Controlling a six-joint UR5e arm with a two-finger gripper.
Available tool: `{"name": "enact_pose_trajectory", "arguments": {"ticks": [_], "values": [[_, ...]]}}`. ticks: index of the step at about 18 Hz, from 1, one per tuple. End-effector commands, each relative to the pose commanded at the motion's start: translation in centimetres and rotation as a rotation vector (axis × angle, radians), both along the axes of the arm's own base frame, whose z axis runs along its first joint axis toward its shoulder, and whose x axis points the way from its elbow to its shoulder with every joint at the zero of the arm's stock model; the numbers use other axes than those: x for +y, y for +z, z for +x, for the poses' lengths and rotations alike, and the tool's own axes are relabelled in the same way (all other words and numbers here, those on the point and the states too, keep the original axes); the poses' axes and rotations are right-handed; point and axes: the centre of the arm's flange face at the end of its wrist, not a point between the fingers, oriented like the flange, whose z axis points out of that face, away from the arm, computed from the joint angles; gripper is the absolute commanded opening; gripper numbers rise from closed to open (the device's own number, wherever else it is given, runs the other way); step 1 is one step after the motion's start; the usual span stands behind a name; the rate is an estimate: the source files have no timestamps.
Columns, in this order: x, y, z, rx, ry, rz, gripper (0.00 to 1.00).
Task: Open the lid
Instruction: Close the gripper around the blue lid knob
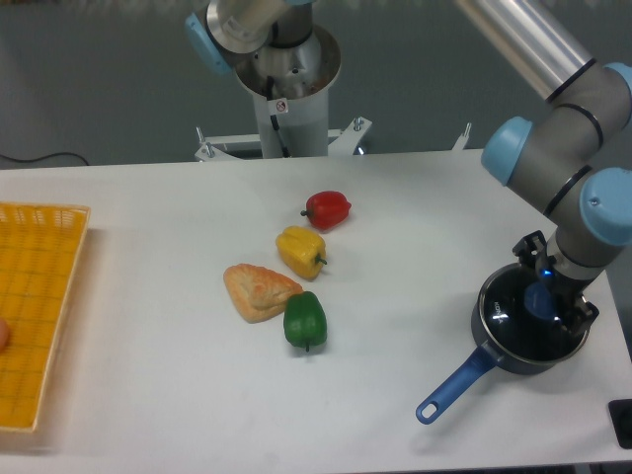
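The dark blue saucepan [464, 380] with a long blue handle stands at the right of the white table. The round glass lid [509, 314] with its thin metal rim lies on the pan. Its blue knob [539, 299] shows at the centre. My gripper [549, 288] hangs straight down over the lid, with one dark finger [527, 249] at the upper left of the knob and the other at its lower right. The jaws look spread apart on either side of the knob. The wrist hides the far part of the lid.
A red pepper [328, 208], a yellow pepper [301, 251], a green pepper [305, 320] and a pastry [257, 291] lie mid-table. A yellow basket [35, 316] sits at the left edge. The arm's base [286, 74] stands behind the table.
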Motion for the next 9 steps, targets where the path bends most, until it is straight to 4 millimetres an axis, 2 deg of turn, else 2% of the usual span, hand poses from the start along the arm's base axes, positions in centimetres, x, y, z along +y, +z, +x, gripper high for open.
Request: {"name": "enact_pose_trajectory", "arguments": {"ticks": [9], "values": [[-0.01, -0.06, 0.02, 0.000, 0.000, 0.000, 0.81]]}}
